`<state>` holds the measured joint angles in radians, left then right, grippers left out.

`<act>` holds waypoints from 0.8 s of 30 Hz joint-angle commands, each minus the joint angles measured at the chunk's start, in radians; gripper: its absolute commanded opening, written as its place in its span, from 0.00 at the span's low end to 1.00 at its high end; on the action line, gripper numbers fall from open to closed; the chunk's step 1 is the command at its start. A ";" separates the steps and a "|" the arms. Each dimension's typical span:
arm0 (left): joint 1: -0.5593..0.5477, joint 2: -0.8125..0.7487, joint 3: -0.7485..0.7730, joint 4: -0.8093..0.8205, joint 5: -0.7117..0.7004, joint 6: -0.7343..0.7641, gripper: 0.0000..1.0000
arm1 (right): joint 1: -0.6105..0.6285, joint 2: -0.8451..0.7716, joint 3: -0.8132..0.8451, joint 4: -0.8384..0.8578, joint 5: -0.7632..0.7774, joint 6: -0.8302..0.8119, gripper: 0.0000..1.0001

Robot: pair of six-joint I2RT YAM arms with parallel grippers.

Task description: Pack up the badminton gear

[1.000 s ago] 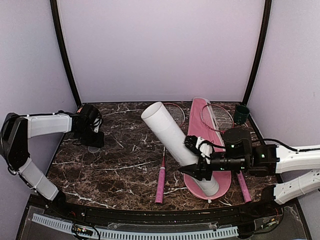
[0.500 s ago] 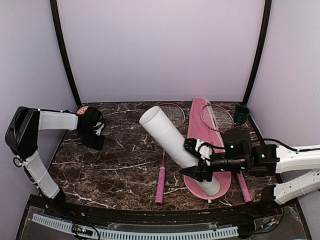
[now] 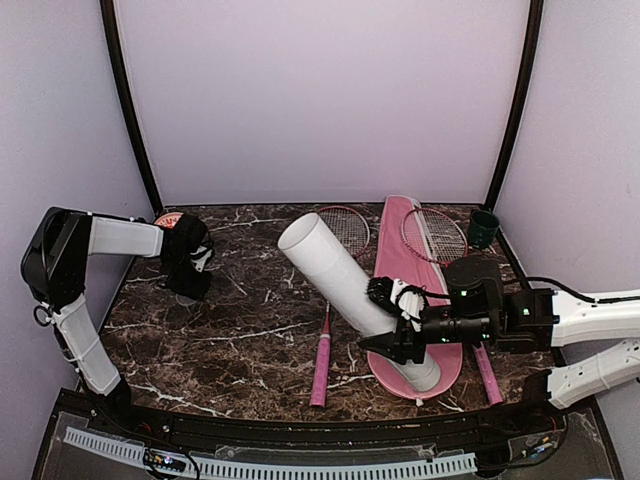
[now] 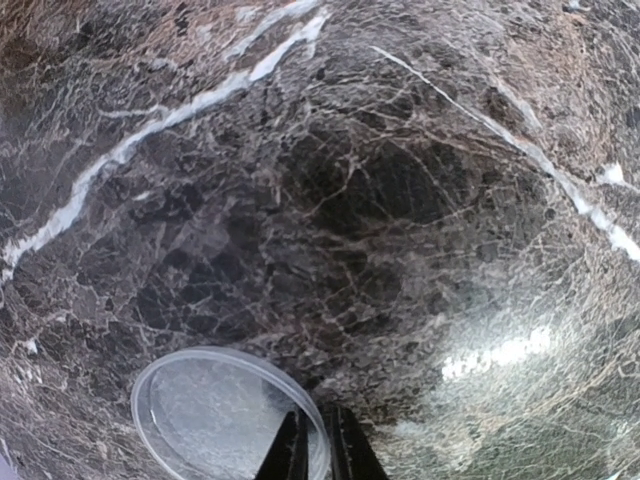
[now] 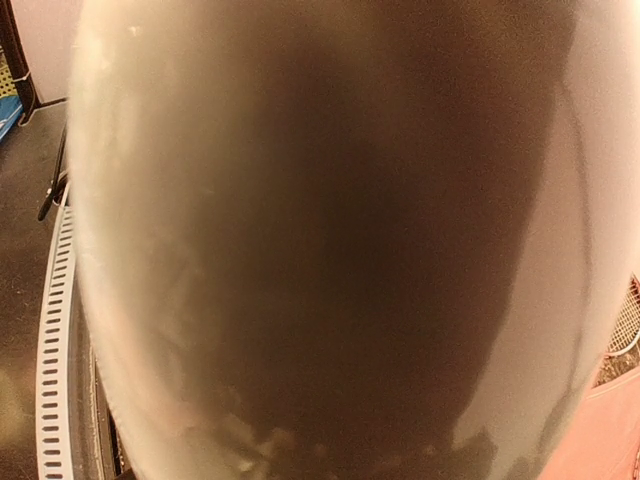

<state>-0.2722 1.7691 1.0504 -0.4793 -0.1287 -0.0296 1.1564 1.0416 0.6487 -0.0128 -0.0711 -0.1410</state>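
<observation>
My right gripper [image 3: 388, 321] is shut around the long white tube [image 3: 330, 265], holding it tilted with its open end up and to the left, its low end over the pink bag [image 3: 400, 245]. The tube fills the right wrist view [image 5: 330, 240]. One red racket [image 3: 345, 226] lies behind the tube, its pink handle [image 3: 321, 368] towards me. The second racket [image 3: 433, 236] lies partly on the bag. My left gripper [image 3: 190, 287] points down at the table's left; its fingers pinch the rim of a clear round lid [image 4: 200, 415]. No shuttlecocks show.
A dark green cup [image 3: 483, 228] stands at the back right corner. A small red object [image 3: 165, 218] sits at the back left behind my left arm. Purple walls close the table on three sides.
My left arm has swung in and brought its gripper down onto the clear lid. The tube's open end has shifted slightly left in my right gripper.
</observation>
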 commanded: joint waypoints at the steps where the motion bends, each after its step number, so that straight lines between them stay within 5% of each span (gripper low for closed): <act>1: 0.007 0.020 0.015 -0.051 0.035 0.010 0.06 | -0.005 -0.008 0.030 0.032 0.002 -0.007 0.26; 16: 0.007 0.024 0.022 -0.070 0.104 -0.008 0.00 | -0.005 -0.008 0.031 0.033 0.011 -0.015 0.26; 24: 0.002 -0.270 0.026 -0.051 0.346 -0.029 0.00 | -0.004 -0.043 0.006 0.027 0.050 -0.049 0.26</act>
<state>-0.2665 1.6966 1.0706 -0.5220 0.0448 -0.0414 1.1564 1.0409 0.6487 -0.0174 -0.0498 -0.1650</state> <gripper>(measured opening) 0.008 0.586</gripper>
